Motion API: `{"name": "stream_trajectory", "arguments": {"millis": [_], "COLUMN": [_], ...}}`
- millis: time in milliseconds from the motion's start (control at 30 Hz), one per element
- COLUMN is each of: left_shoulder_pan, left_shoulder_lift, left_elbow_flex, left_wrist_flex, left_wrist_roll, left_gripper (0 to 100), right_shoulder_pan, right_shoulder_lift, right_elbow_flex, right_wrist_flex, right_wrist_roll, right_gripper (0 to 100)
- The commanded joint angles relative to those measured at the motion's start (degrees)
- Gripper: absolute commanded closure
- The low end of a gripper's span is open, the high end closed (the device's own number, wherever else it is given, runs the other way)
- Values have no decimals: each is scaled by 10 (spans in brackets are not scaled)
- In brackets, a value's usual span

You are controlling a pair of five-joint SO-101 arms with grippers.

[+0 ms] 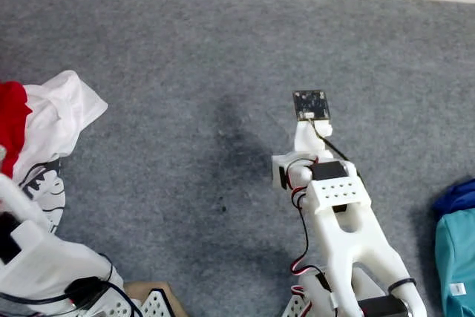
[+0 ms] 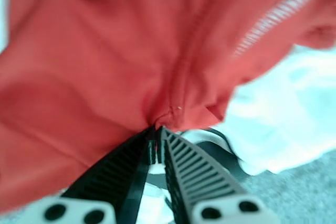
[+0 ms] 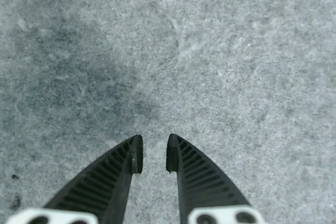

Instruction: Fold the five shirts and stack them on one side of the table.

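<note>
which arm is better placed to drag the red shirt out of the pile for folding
Left. The left claw is shut on the crumpled red fabric shirt; the right claw hangs open over the grey felt table, away from it.

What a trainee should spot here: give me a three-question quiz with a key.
1. True or false: the left gripper is shut on the red shirt.
2. Below the right gripper lies: A) a towel, B) bare grey table, C) a plate.
3. Fill in: beside the teal shirt lies a ____ shirt.
Key: 1 true; 2 B; 3 blue, the blue shirt.
</note>
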Motion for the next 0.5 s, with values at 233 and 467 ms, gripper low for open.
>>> {"name": "stream_trajectory", "arguments": {"millis": [233,467], "left_shoulder_pan": [70,151], "left_shoulder_lift": [-19,-117], "left_elbow_flex": [-12,-13], "left_wrist_flex": [5,52], "left_wrist_roll": [-1,32], "left_gripper": [993,993], "right_shoulder_pan": [7,7], "right_shoulder_lift": [-20,-20], "right_elbow_flex": [0,0], "right_wrist_flex": [-9,-9], "right_wrist_roll": [5,5], "right_gripper": [906,906]}}
